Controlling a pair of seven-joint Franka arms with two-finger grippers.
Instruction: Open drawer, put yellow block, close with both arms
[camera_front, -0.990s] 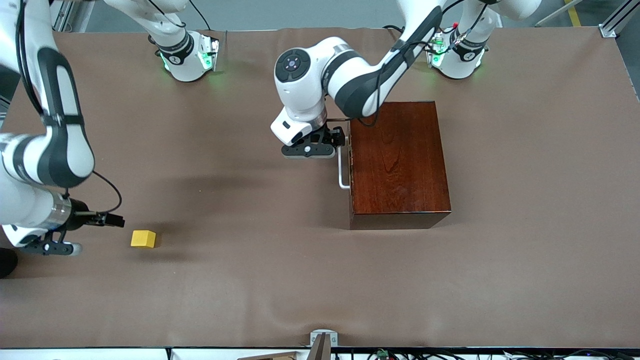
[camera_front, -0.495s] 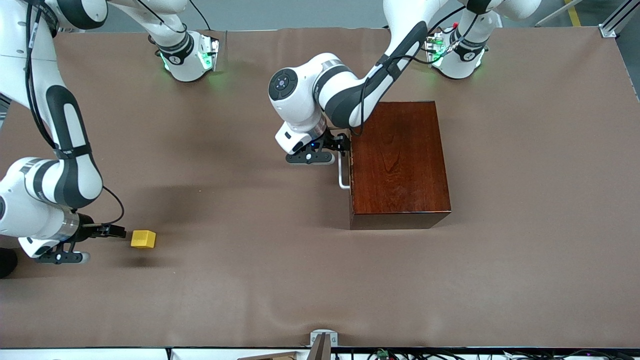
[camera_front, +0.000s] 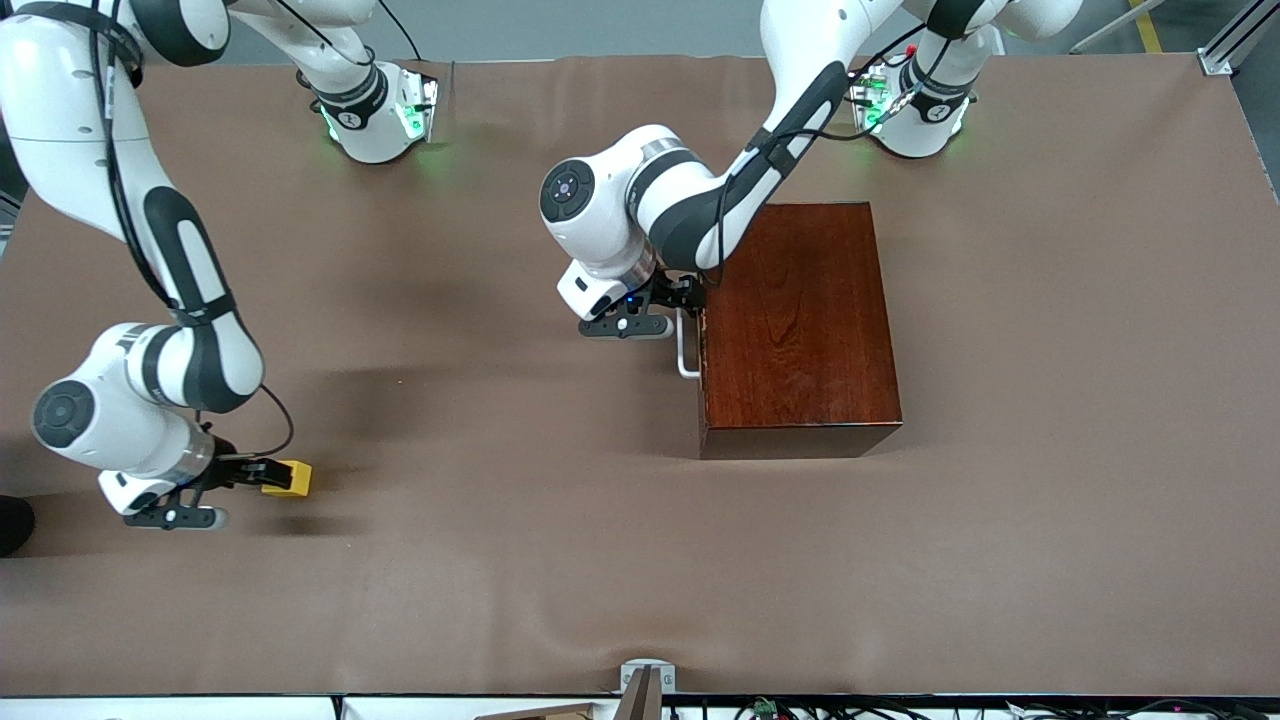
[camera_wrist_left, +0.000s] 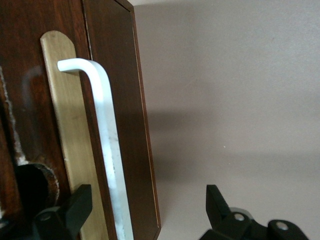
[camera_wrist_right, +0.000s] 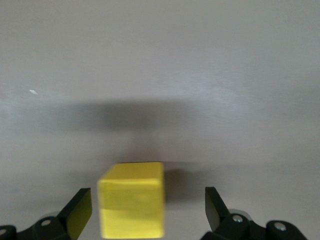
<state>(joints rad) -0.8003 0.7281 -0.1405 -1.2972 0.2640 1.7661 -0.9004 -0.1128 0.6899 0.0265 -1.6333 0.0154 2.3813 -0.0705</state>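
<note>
Right hand (camera_front: 262, 473) low over the tabletop (camera_front: 500, 560) at the right arm's end, fingers spread wide, one on each side of the yellow block (camera_front: 288, 478). In the right wrist view the block (camera_wrist_right: 132, 199) sits between the two fingertips (camera_wrist_right: 215, 202) with a gap to each (nearer one finger than the other), no contact seen. Block rests flat on the tabletop, its shadow cast on the brown cover ahead of it. Open brown surface all round this hand, nothing else close by; the table edge is well away.

Left hand (camera_front: 678, 303) at the front of the dark wooden box (camera_front: 800, 330), spread, fingers straddling the white handle (camera_wrist_left: 107, 145) of the drawer (camera_wrist_left: 30, 130). One finger (camera_wrist_left: 67, 212) sits against the drawer front beside the brass-coloured plate (camera_wrist_left: 70, 135), the other (camera_wrist_left: 220, 205) stands clear over bare tabletop. Whether either finger touches the handle can't be told. Drawer is shut, front flush with the box. In the front view the left forearm covers the box corner and the upper end of the handle (camera_front: 685, 350). Block is well apart from the box, toward the right arm's end. No readable writing anywhere.
</note>
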